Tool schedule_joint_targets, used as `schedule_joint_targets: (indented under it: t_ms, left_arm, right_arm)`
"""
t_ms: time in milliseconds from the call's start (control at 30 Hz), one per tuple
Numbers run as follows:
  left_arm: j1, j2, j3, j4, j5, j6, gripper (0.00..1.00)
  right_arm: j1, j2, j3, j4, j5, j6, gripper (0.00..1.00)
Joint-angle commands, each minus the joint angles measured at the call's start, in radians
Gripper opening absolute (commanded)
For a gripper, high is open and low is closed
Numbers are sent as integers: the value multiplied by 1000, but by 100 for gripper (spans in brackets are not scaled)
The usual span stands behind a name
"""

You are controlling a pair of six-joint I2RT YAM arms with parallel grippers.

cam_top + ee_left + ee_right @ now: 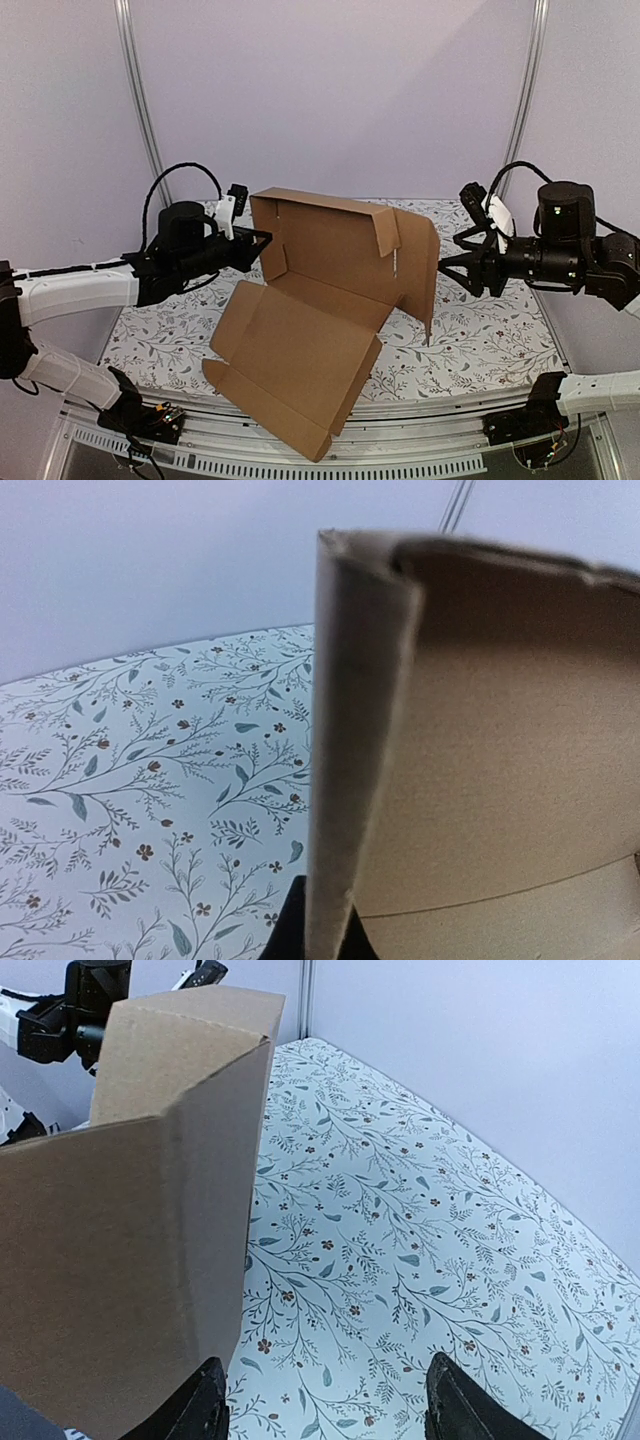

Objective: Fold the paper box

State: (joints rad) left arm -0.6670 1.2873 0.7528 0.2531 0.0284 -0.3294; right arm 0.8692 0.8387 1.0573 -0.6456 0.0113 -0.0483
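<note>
The paper box (330, 290) stands in the middle of the desk (480, 340), between the two arms, and it is only half made. The far panel is raised upright. At each of its ends a side wall is turned forward, so the back part already looks like a shallow tray open toward me. A small flap (385, 232) at the top right corner is bent inward. The big near panel (290, 370) is not folded. It slopes down toward the near edge of the desk and reaches a little over it, with its narrow border flaps lying flat.

The left arm (185, 250) holds the box at the left side wall. The left jaws are together on this wall, and in the left wrist view the cardboard edge (340, 780) goes straight down into them. The right arm (560, 255) is just beside the right side wall (420, 270). The right jaws are apart, with only the desk pattern between the fingers (205, 1405). The wall is close to one finger, but I cannot say if it touches.

In my judgement, about half of the work is done. What is left is to secure the side walls, tuck the tabs, and bring the big panel up and over.
</note>
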Motion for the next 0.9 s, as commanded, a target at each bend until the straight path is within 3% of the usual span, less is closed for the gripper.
schedule_joint_targets:
  t_ms: [0, 167, 367, 600, 867]
  left_arm:
    - [12, -28, -14, 17, 133, 38, 0]
    - [12, -31, -13, 11, 133, 25, 0]
    - [12, -17, -7, 17, 107, 5, 0]
    - [12, -4, 3, 16, 76, -11, 0]
    - [10, -6, 14, -7, -4, -23, 0]
  right_arm:
    - [-3, 21, -14, 16, -107, -27, 66]
    - [-3, 38, -38, 92, -355, -16, 65]
    - [-3, 79, -56, 166, -499, 28, 63]
    - [-2, 120, -66, 255, -495, 96, 63]
    - [49, 174, -44, 284, -356, 104, 63]
